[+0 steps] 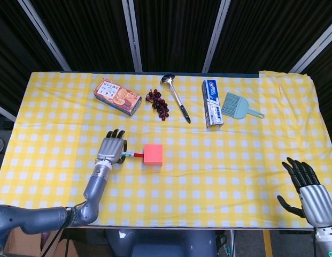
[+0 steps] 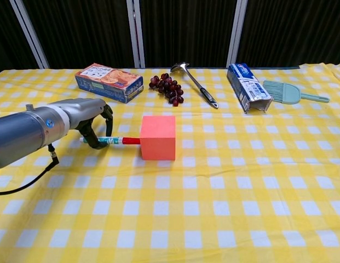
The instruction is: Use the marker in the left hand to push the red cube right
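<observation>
Slim marker pen, teal-and-white barrel with red cap end (image 2: 116, 141): lies near horizontal just above the cloth, red tip pointing right, barrel end gripped in the curled fingers of the metal-grey left hand (image 2: 96, 123). Red tip touches the left face of the cube.

Solid salmon-red cube, matte, plain faces (image 2: 158, 137): sits flat and upright on the yellow-and-white checked tablecloth (image 2: 224, 186), left of table centre, edges roughly square to the checks. In the head view the cube (image 1: 153, 154) lies just right of the hand (image 1: 112, 148).

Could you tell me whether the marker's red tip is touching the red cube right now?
Touching. In the chest view the marker, held by the left hand, runs straight into the left face of the red cube with no gap.
</observation>
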Controlling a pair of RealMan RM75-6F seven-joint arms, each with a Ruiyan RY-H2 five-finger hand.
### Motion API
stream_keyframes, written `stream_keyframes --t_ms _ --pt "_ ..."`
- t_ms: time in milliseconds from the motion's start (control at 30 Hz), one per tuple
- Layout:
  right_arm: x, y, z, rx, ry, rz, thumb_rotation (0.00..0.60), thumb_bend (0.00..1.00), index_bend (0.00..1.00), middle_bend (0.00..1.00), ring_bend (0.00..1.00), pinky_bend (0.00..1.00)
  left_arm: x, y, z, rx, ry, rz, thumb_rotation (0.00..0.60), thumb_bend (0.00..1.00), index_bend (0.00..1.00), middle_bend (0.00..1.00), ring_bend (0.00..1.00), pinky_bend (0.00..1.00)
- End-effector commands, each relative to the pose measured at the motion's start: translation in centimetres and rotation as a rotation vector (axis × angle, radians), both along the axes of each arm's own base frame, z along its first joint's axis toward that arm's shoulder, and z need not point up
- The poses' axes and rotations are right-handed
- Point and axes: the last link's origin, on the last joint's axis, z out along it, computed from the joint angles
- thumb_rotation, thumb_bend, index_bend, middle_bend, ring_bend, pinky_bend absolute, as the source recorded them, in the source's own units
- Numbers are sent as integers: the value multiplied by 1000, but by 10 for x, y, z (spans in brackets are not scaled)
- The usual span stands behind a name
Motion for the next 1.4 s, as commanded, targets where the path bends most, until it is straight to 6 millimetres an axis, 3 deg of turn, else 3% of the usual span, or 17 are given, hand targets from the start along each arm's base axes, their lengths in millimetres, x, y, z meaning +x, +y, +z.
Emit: stream_keyframes --t_ms 33,367,1400 --pt "0 0 0 -1 0 1 600 341 0 0 0 61 -6 -1 2 4 6 17 600 461 572 79 0 89" --pt "1 0 -1 -2 -2 3 600 342 0 0 0 61 -11 0 2 10 -5 45 600 461 572 86 0 89" --pt "1 1 3 0 -28 0 600 342 0 0 0 61 55 6 -32 -10 -18 -21 600 461 570 85 0 89"
